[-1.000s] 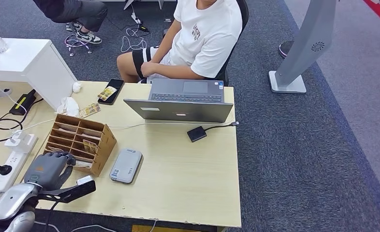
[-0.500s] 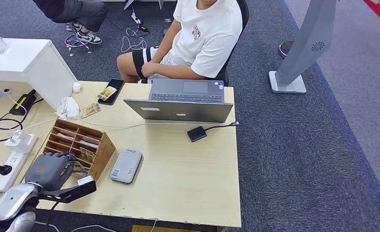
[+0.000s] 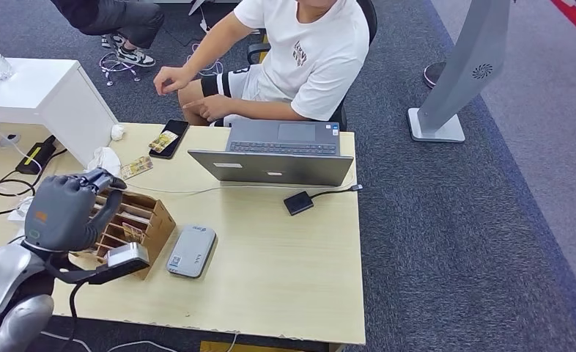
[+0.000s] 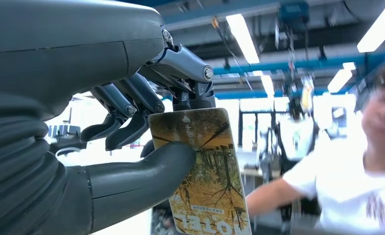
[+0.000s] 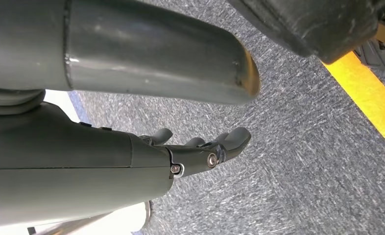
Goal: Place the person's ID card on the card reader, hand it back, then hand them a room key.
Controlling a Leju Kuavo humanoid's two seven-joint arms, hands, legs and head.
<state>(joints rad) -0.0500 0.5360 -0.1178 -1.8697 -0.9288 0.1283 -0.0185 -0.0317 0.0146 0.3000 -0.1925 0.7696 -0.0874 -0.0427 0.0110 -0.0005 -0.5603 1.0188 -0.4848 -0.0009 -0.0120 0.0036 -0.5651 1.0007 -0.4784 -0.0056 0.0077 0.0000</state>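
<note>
The left hand [image 4: 132, 132] pinches the room key [image 4: 205, 171] between thumb and fingers; handing it to the person [image 3: 307, 51] apparently remains. The right hand [image 5: 200, 147] hangs released.

head: high, looking down | left wrist: close, upward | right wrist: floorward

One laptop [image 3: 276, 152], one card reader [image 3: 191, 251], one phone [image 3: 168, 138], one wooden organizer [image 3: 140, 220], two people [image 3: 300, 55].
</note>
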